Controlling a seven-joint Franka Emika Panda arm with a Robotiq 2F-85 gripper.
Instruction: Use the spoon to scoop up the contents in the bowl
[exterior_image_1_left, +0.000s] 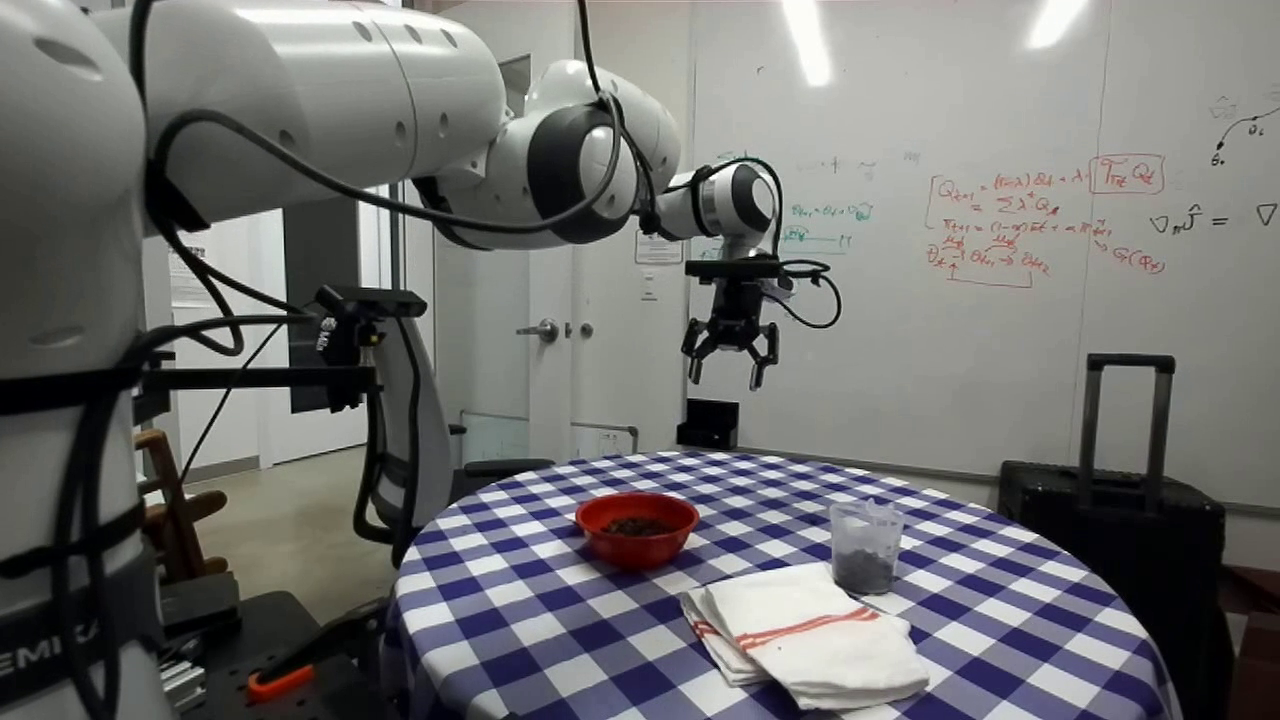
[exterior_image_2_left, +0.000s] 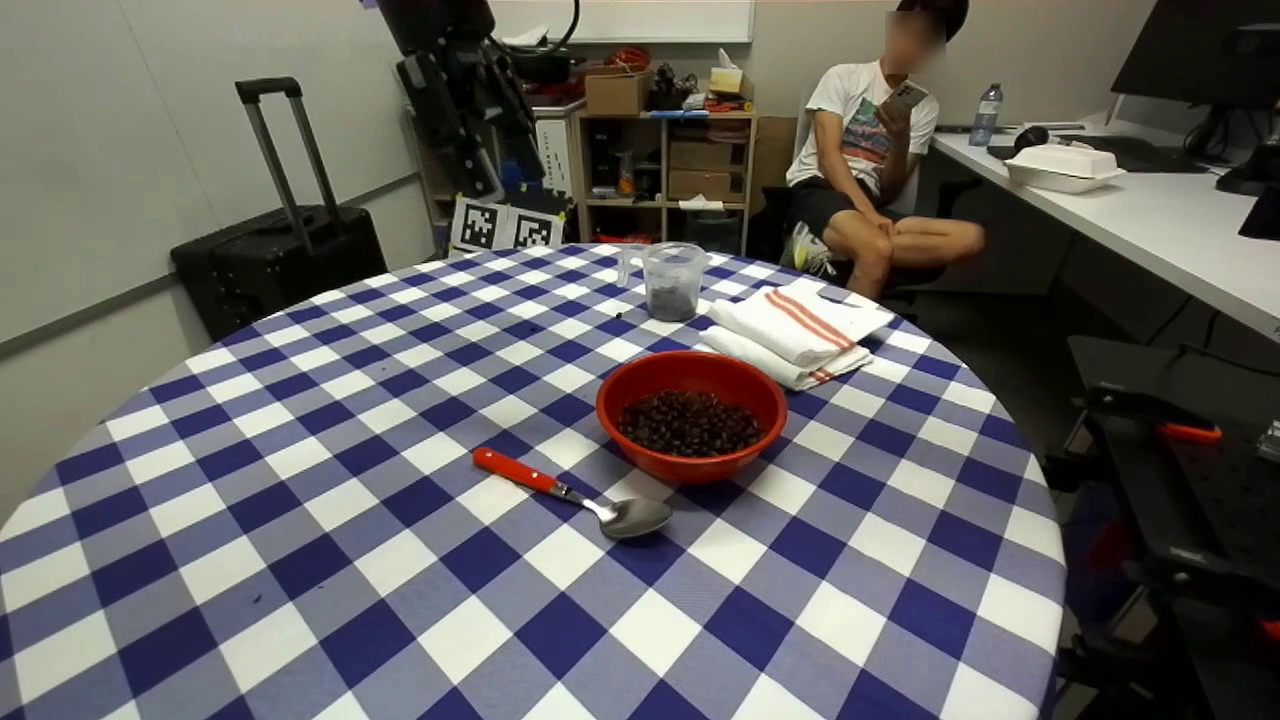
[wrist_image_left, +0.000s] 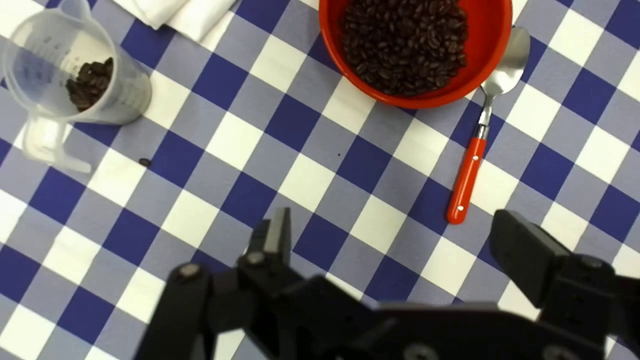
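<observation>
Wrist view: look down on checked table (wrist_image_left: 305, 182). Well above, see gripper (wrist_image_left: 390, 218), spread wide, holding nothing. On table, mind red bowl (wrist_image_left: 485, 41): may tip if bumped by gripper. Just beside bowl, mind spoon (wrist_image_left: 482, 130), flat: may get shoved into bowl by crooked grab. Watch thin red handle (wrist_image_left: 467, 180): may slip if pinched loosely. Watch beans (wrist_image_left: 405, 47) in bowl: may roll off tilted spoon.

The bowl (exterior_image_2_left: 690, 470) was red, the beans (exterior_image_2_left: 690, 424) dark brown; the spoon (exterior_image_2_left: 568, 493) silver, red-handled; the tablecloth (exterior_image_2_left: 330, 500) blue-and-white checked; the towel (exterior_image_1_left: 810, 650) white, red-striped; the gripper (exterior_image_1_left: 726, 382) black.
</observation>
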